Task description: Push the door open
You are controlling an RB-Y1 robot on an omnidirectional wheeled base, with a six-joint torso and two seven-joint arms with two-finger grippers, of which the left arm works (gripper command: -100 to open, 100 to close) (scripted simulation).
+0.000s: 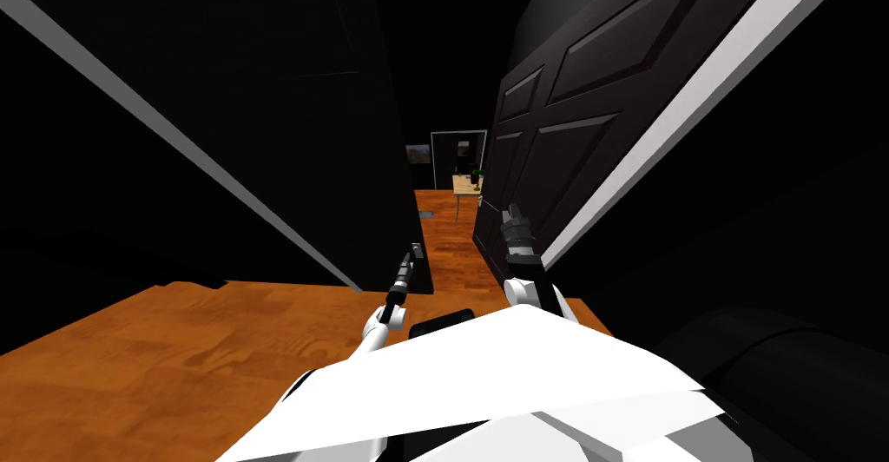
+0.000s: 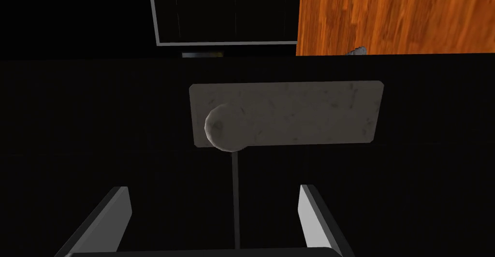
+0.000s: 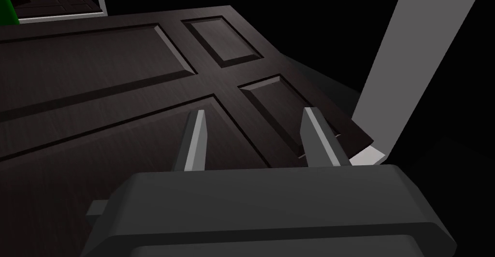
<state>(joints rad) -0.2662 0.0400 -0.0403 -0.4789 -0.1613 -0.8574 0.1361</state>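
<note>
both jaws spread, empty: right at the dark panelled door [image 1: 564, 135], left facing a grey knob [image 2: 225, 128].

Room was super dim, walls nearly black. Orange-brown wood floor [image 1: 217, 344] spread toward 8 o'clock and ran up a narrow hall at 12, where a little pale table [image 1: 465, 186] with a plant [image 1: 477, 174] sat before a white frame [image 1: 458, 133]. Pale trim strip [image 1: 174, 140] slanted at 10.
</note>
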